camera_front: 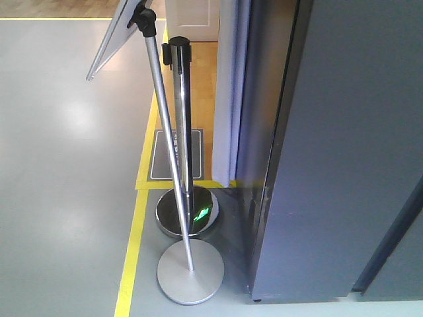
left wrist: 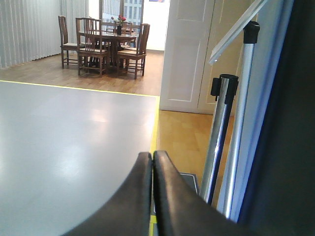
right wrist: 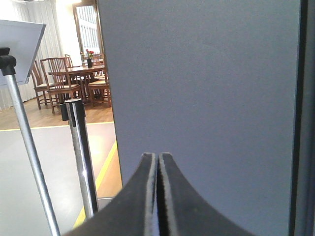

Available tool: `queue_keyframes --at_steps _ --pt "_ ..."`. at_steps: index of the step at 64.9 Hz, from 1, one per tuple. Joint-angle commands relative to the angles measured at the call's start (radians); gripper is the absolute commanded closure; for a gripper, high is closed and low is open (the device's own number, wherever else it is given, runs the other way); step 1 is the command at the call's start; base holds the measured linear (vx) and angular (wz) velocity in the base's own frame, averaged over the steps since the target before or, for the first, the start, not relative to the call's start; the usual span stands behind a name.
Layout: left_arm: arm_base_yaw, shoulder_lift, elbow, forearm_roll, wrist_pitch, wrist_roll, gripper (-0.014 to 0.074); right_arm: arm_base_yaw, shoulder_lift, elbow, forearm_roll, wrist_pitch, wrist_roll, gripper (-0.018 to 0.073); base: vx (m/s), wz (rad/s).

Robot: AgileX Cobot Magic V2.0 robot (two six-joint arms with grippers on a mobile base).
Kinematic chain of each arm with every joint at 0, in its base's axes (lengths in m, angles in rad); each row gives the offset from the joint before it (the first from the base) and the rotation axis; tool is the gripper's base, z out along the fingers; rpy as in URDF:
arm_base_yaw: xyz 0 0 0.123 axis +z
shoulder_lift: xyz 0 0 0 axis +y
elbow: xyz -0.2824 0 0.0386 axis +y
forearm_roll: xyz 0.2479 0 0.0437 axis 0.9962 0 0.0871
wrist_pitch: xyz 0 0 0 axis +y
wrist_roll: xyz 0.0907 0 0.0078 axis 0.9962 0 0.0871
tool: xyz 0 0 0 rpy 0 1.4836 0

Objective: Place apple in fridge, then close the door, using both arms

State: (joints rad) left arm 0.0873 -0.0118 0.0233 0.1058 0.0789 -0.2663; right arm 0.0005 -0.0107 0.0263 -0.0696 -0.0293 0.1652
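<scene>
Both grippers pressed closed, holding nothing.
Left gripper [left wrist: 152, 160] faces a chrome post [left wrist: 217, 137]; right gripper [right wrist: 158, 160] faces the flat grey panel [right wrist: 206, 88].

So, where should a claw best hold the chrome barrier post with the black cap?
Probably on the barrier post, upper shaft, just under its black cap, coming level from the grey floor side: it stands upright and round, and the sign stand pole crosses it lower down.
</scene>
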Motion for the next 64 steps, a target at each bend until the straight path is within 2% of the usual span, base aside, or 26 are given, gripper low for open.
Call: queue_keyframes --at_steps 1,64 --pt "0.002 -0.016 0.029 0.0 -0.07 -0.007 0.0601 0.0 -0.009 0.0 -0.01 -0.083 -0.004 0.0561 0.0 0.0" --pt "0.002 -0.016 0.029 0.0 -0.07 -0.007 0.0601 0.0 -0.009 0.0 -0.01 -0.083 -0.004 0.0561 0.0 0.0"
